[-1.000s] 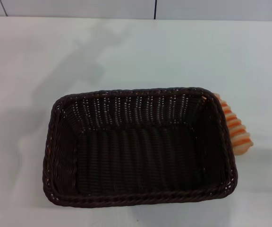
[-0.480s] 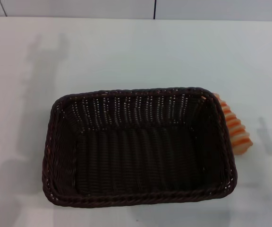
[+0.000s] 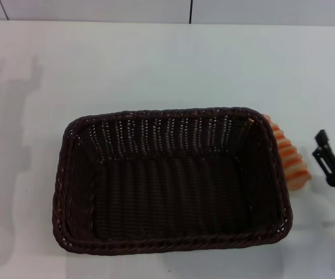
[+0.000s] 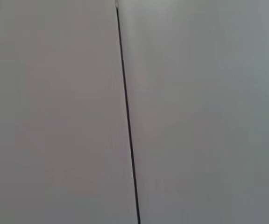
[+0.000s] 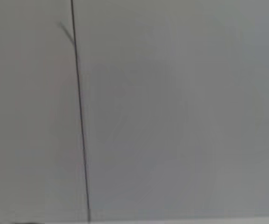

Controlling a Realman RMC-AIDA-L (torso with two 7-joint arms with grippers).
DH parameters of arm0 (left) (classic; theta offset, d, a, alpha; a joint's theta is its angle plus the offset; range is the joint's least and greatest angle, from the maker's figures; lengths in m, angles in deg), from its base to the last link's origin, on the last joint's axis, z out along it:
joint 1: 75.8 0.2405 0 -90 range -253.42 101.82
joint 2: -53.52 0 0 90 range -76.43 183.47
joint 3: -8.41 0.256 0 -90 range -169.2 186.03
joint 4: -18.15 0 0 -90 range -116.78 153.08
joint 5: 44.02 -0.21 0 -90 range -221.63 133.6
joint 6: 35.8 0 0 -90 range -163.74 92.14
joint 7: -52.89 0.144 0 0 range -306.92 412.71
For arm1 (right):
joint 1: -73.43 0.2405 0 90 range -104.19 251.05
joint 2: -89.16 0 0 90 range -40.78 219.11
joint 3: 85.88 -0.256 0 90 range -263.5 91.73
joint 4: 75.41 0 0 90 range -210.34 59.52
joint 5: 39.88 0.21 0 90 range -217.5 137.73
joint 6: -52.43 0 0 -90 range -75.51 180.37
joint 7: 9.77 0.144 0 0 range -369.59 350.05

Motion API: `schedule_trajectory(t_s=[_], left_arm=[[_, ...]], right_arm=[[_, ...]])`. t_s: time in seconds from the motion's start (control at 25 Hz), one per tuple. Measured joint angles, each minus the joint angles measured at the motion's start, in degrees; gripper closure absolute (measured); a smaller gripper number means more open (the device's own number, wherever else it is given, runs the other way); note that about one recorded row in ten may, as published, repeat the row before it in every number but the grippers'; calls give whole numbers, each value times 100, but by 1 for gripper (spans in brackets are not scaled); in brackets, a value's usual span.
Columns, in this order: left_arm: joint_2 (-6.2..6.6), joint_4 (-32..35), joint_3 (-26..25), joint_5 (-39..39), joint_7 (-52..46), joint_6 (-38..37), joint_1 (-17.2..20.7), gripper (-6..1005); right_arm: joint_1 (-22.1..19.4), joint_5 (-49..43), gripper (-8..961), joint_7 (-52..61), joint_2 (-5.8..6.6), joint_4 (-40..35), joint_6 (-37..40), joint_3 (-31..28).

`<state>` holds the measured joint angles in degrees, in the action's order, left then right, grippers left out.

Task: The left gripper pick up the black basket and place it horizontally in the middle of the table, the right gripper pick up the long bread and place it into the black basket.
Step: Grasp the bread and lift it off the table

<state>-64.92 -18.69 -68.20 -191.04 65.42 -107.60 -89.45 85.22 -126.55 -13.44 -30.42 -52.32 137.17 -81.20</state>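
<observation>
The black basket (image 3: 170, 181) lies lengthwise on the white table (image 3: 167, 64), near the front middle, and is empty. The long bread (image 3: 291, 161), cream with orange stripes, lies on the table against the outside of the basket's right end, partly hidden by the rim. My right gripper (image 3: 319, 146) reaches in from the right edge, a short way right of the bread and not touching it; its two black fingertips stand apart. My left gripper is out of view; only its shadow falls on the table at the far left.
Both wrist views show only a pale wall panel with a thin dark seam (image 4: 127, 126) (image 5: 81, 126). Bare tabletop stretches behind the basket up to the wall joint (image 3: 191, 11).
My right gripper has come into the head view from the right edge, toward the bread. A dark part of the left arm at the left edge has gone. Basket and bread have not moved.
</observation>
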Motion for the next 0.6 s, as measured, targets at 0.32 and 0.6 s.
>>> schedule_trajectory(t_s=[0.32, 0.6], left_arm=[[-13, 237, 113, 1, 31, 85, -93, 285], [-13, 277, 121, -7, 35, 125, -114, 286]], right_arm=[[302, -47, 156, 11, 7, 130, -416, 208], [672, -69, 184, 39, 5, 168, -1398, 202]])
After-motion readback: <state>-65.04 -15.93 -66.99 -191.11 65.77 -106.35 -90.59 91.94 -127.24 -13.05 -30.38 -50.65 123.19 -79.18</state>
